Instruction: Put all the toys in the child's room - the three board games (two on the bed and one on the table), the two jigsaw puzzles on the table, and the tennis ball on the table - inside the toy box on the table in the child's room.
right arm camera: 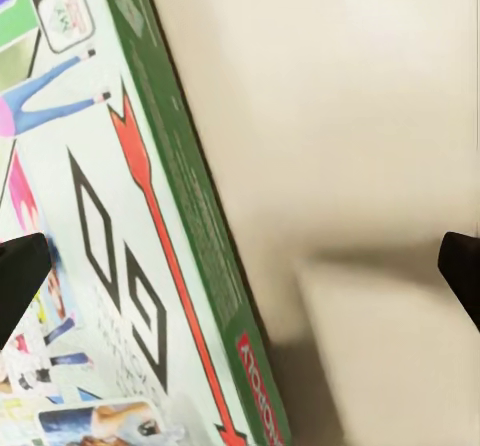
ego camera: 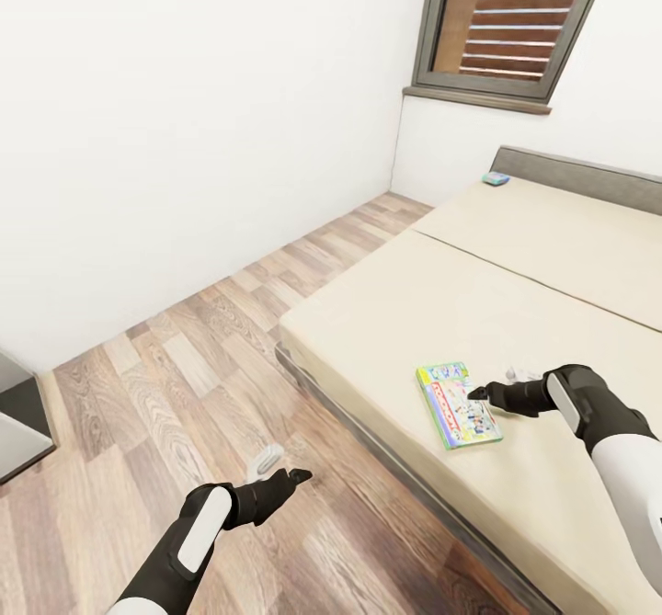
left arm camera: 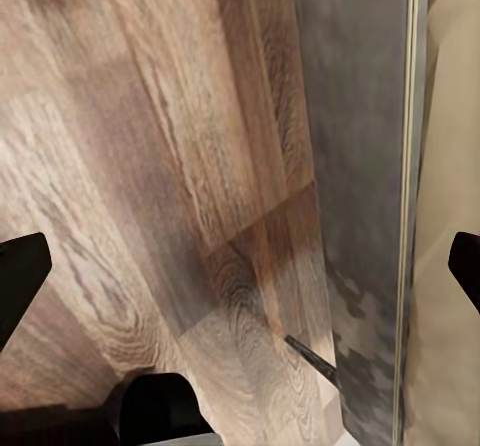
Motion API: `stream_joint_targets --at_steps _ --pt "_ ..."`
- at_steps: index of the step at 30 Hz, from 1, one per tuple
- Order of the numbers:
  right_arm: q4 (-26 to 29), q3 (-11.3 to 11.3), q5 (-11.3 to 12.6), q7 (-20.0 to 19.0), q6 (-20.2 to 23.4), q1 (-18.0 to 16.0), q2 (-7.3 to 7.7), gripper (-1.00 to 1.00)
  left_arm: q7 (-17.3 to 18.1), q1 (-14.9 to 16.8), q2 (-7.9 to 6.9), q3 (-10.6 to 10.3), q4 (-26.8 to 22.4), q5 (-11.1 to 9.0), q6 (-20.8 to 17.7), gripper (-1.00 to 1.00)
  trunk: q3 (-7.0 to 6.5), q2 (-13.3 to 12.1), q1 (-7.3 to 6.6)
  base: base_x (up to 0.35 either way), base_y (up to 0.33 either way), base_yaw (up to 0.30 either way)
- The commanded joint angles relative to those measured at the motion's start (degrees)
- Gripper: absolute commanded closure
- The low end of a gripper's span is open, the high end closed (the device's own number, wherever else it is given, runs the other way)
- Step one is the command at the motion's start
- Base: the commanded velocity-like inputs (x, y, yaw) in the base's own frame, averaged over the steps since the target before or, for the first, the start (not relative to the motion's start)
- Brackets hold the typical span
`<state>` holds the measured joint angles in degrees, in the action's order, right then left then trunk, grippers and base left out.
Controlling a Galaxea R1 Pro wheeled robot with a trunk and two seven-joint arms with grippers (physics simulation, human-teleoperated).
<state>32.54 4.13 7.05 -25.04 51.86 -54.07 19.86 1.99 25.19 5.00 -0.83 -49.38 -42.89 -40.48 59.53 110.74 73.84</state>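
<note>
The bed (ego camera: 552, 321) runs from the near right to the far wall under the window (ego camera: 510, 22), with plank floor (ego camera: 211, 358) on its left. Near the bed's front edge, toward the near end, lies a game box (ego camera: 458, 404), flat and face up. A second, small box (ego camera: 496, 178) sits at the bed's far left corner by the headboard.

The near box is a thin rectangle with a green rim and a busy, bright cartoon lid. It is probably light and stiff cardboard with a glossy, somewhat slippery lid. Being too wide to span flat, it is best pinched across its thin edge, ideally where that edge can be slid past the bed's front edge.

The right tool (ego camera: 480, 393) hovers at the box's right long side; in the right wrist view its fingers (right arm camera: 22, 276) stand wide apart, holding nothing. The left tool (ego camera: 294, 477) hangs over the floor beside the bed frame, also wide open and empty.
</note>
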Motion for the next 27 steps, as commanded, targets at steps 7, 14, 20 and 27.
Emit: stream_joint_targets --at_steps 7,14,20,27 --pt "0.1 0.1 0.2 0.2 0.2 0.1 0.58 -1.00 0.2 0.0 0.01 0.0 0.0 0.2 -0.2 -1.00 0.11 0.0 0.04 0.000 0.000 0.000" --pt "0.6 0.1 0.2 0.0 0.3 0.1 0.81 -1.00 0.2 0.0 0.01 0.0 0.0 0.2 -0.2 -1.00 0.09 0.0 0.04 0.000 0.000 0.057" --pt "0.7 0.1 0.2 -2.1 0.3 0.2 0.86 -1.00 0.1 0.0 0.02 0.0 0.0 0.3 -0.2 -1.00 -0.02 0.0 0.04 0.000 0.000 0.199" --pt "0.8 0.1 0.0 -4.2 0.2 0.3 0.88 -1.00 0.1 0.0 0.01 0.0 0.0 0.3 -0.2 -1.00 -0.19 0.0 0.04 0.000 0.000 0.244"
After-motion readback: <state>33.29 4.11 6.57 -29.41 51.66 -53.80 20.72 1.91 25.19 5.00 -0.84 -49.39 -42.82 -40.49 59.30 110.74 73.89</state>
